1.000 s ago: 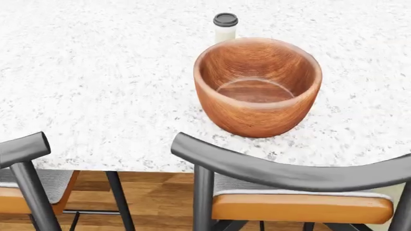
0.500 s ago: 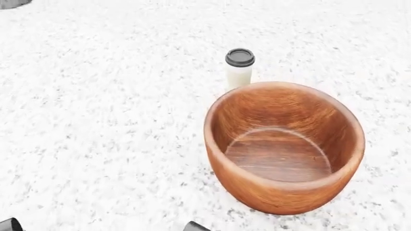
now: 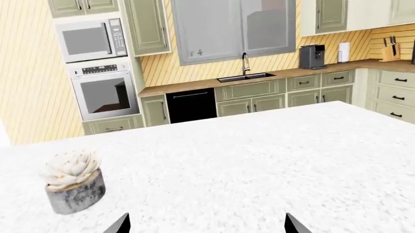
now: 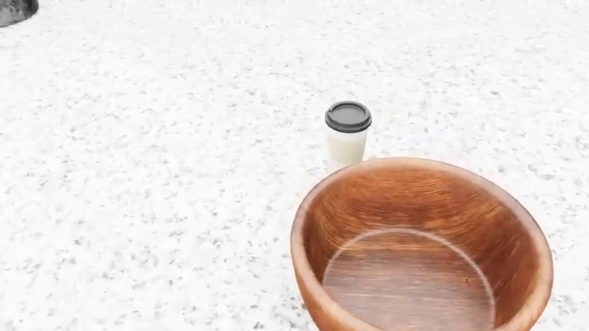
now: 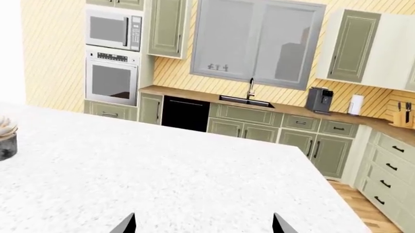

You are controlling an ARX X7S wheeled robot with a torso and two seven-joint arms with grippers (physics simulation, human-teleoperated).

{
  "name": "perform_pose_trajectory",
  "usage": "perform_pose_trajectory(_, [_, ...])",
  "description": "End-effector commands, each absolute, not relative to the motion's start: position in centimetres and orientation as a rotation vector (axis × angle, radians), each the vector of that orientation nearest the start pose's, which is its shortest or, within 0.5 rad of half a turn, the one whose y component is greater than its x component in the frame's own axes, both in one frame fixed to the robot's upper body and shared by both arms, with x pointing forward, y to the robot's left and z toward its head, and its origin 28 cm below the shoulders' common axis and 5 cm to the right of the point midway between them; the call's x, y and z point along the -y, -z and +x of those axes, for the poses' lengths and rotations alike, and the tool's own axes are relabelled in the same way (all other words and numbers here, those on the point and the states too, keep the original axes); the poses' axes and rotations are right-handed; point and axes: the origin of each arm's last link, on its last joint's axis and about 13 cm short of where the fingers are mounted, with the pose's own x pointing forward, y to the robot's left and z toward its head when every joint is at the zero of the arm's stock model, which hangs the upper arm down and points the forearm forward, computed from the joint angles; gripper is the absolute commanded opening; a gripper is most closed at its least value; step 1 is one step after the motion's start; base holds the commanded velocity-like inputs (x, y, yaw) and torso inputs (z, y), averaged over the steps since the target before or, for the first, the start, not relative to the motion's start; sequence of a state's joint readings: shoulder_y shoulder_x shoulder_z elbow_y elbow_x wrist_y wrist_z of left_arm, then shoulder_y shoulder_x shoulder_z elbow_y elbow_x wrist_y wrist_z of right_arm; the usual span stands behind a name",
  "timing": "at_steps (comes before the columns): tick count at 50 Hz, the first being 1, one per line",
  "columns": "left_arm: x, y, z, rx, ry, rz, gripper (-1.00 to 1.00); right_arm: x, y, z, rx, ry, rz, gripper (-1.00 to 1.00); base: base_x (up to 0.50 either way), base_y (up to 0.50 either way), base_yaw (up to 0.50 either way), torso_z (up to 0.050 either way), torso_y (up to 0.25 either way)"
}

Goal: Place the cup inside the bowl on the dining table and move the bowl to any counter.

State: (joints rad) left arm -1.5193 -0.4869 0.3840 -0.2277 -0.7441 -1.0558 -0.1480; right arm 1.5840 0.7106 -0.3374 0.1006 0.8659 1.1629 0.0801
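Left gripper point(image 3: 205, 224): only two dark fingertips show at the edge of the left wrist view, set wide apart with nothing between them, over the bare white speckled desk point(image 3: 259, 165).
Right gripper point(image 5: 203, 224): likewise spread wide and empty, two dark tips over the same desk.
Bowl point(image 4: 418, 252): nearest thing in the head view, upright on the desk, reddish-brown wood, hollow empty, its near side cut off by the frame.
Cup point(image 4: 347, 134): upright on the desk just behind the bowl's far rim, outside the bowl, dark lid on; whether it touches the bowl cannot be told.
Potted succulent point(image 3: 73, 182): grey pot on the desk, well apart from the bowl.
Counter point(image 5: 259, 104): far side of the kitchen, brown worktop with a sink point(image 3: 246, 76) and tap under the window.
Oven point(image 3: 104, 94): beside that counter, microwave point(image 3: 89, 40) above it.
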Motion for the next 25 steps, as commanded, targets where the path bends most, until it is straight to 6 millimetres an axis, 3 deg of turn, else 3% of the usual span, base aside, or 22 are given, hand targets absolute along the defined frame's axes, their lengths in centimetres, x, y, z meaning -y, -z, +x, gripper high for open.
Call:
perform_pose_trajectory(1, [-27.7, -37.4, 34.1, 0.059, 0.101, 0.111, 1.00, 22.1, -40.0, 29.3, 0.106, -0.086, -0.129, 1.00, 0.15, 0.00, 0.00, 0.000, 0.000])
perform_pose_trajectory(14, [-27.3, -36.8, 34.0, 0.052, 0.098, 0.111, 1.00, 21.8, -39.7, 29.7, 0.087, -0.108, -0.128, 1.00, 0.15, 0.00, 0.00, 0.000, 0.000])
perform_pose_trajectory(25, [-27.4, -36.7, 33.9, 0.043, 0.110, 0.094, 1.00, 21.2, -38.0, 30.5, 0.000, -0.190, -0.076, 1.00, 0.01, 0.00, 0.00, 0.000, 0.001])
